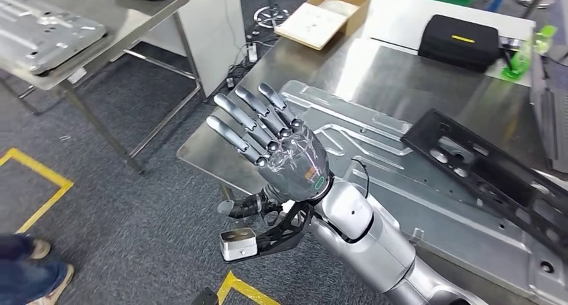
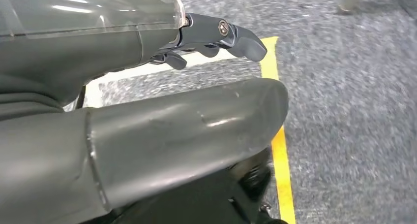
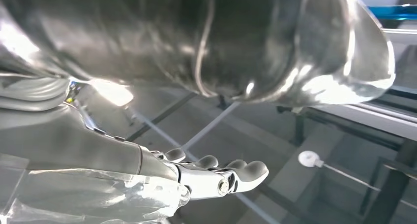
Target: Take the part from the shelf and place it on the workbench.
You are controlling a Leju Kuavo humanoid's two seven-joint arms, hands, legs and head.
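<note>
1. The part [image 1: 395, 177], a large flat stamped sheet of silver metal, lies on the steel desk [image 1: 295, 64], reaching from near its front left corner toward the lower right edge of the head view.
2. A black perforated bracket [image 1: 492, 171] rests across the part's right side.
3. At the desk's far end stand an open cardboard box [image 1: 325, 13], a black case [image 1: 461, 40] and a green object [image 1: 526, 53].
4. The right hand [image 1: 278, 141] hovers above the desk's front left corner, fingers spread and straight, holding nothing.
5. The left hand [image 2: 147, 111] hangs over grey carpet [image 2: 354, 111] beside a yellow floor line [image 2: 278, 150]; its fingers look loosely extended with nothing in them.
6. A second metal table [image 1: 127, 17] with another silver panel [image 1: 43, 33] stands well apart to the left, open carpet between them.
7. A person's shoes [image 1: 30, 271] show at the lower left.
</note>
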